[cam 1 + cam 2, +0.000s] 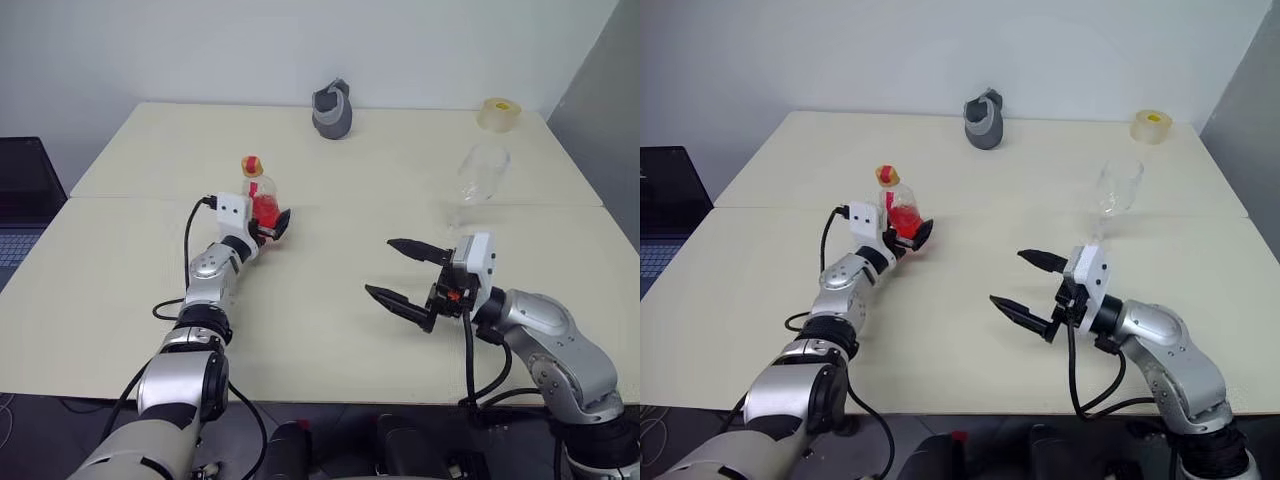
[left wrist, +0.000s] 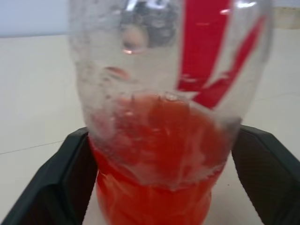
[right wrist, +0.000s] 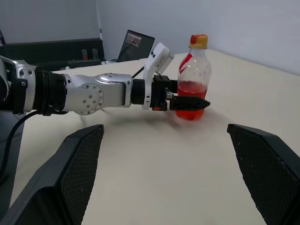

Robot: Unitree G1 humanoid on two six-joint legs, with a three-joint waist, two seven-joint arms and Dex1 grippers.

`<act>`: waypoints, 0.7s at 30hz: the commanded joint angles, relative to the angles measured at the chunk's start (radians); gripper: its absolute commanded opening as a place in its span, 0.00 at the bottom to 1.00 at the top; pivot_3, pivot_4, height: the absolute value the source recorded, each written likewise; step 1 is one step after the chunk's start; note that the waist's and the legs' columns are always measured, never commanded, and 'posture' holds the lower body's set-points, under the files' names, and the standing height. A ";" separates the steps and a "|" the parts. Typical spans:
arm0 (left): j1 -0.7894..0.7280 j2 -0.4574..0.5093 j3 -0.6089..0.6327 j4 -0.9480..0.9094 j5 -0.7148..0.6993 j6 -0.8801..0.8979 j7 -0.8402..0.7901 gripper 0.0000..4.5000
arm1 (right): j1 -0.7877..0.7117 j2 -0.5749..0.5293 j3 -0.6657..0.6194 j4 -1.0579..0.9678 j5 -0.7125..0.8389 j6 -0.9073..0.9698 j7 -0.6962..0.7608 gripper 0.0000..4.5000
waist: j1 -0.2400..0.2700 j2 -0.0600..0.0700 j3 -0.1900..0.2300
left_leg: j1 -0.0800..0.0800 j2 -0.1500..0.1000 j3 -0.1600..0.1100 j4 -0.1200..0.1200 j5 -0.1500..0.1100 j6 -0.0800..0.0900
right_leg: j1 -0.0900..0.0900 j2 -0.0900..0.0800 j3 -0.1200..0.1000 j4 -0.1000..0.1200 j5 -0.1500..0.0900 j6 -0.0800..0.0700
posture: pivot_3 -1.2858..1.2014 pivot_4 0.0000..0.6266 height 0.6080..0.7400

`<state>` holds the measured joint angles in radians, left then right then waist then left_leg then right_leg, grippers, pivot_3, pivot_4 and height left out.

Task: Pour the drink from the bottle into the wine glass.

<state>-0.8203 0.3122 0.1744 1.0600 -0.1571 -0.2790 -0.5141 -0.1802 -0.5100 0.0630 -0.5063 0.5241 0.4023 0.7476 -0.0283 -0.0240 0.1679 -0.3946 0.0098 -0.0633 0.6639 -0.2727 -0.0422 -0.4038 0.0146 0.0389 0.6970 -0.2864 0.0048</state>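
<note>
The bottle (image 1: 262, 200) stands upright on the table left of centre, clear plastic with a yellowish cap and a red label strip. The red drink (image 2: 154, 178) fills its lower part. My left gripper (image 1: 268, 223) reaches level from the near side and is closing around the bottle low down, one black finger on each side. The wine glass (image 1: 482, 175) stands empty at the right, farther back. My right gripper (image 1: 380, 267) hovers open over the table in front of the glass, pointing left toward the bottle (image 3: 193, 79), with nothing between its fingers.
A grey jug-like object (image 1: 332, 110) stands at the back centre of the table (image 1: 330, 340). A pale yellow tape roll (image 1: 500, 113) lies at the back right corner. A laptop (image 1: 20, 200) sits off the table's left side.
</note>
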 commanded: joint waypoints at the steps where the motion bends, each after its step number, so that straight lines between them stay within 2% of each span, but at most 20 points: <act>1: -0.027 0.004 0.013 -0.007 -0.011 -0.030 -0.018 0.73 | -0.020 0.001 -0.001 -0.013 0.004 -0.009 0.008 1.00 | 0.000 0.000 0.000 | 0.000 0.000 0.000 0.000 0.000 0.000 | 0.000 0.000 0.000 0.000 0.000 0.000 | 0.52 0.24 1.00; 4: -0.025 0.004 0.022 -0.009 -0.016 -0.038 -0.034 0.56 | -0.027 0.012 0.007 -0.006 -0.012 -0.023 0.001 1.00 | 0.000 0.000 0.000 | 0.000 0.000 0.000 0.000 0.000 0.000 | 0.000 0.000 0.000 0.000 0.000 0.000 | 0.52 0.24 1.00; 8: -0.023 0.006 0.033 -0.022 -0.024 -0.038 -0.045 0.46 | -0.035 0.028 0.014 -0.007 -0.027 -0.028 -0.010 1.00 | 0.000 0.000 0.000 | -0.001 0.000 0.000 0.000 0.000 0.000 | 0.000 0.000 0.000 0.000 0.000 0.000 | 0.52 0.24 1.00; 11: -0.009 0.001 0.017 -0.076 -0.019 -0.041 -0.086 0.44 | -0.045 0.042 0.011 -0.015 -0.047 -0.024 -0.038 1.00 | 0.000 0.000 0.000 | -0.001 0.000 0.000 0.000 0.000 0.000 | 0.000 0.000 0.000 0.000 0.000 0.000 | 0.52 0.24 1.00; 15: 0.054 -0.018 -0.057 -0.243 -0.005 -0.007 -0.186 0.43 | -0.084 0.058 -0.023 -0.044 -0.028 0.065 -0.132 1.00 | 0.000 0.000 0.000 | -0.002 0.000 -0.003 0.001 0.000 0.000 | -0.001 0.000 0.001 0.000 0.000 0.000 | 0.52 0.24 1.00; 21: 0.218 -0.059 -0.193 -0.668 -0.053 0.210 -0.300 0.43 | -0.192 0.041 -0.056 -0.115 0.080 0.237 -0.195 1.00 | 0.000 0.000 0.000 | -0.002 0.000 -0.007 0.001 0.000 -0.001 | -0.001 -0.001 0.001 0.000 0.000 0.000 | 0.52 0.24 1.00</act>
<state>-0.6039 0.2545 0.0069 0.5247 -0.1813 -0.1143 -0.7865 -0.3474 -0.4667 0.0256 -0.5693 0.5652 0.6096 0.5707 -0.0284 -0.0239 0.1680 -0.3969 0.0102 -0.0704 0.6647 -0.2724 -0.0427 -0.4049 0.0138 0.0398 0.6972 -0.2863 0.0045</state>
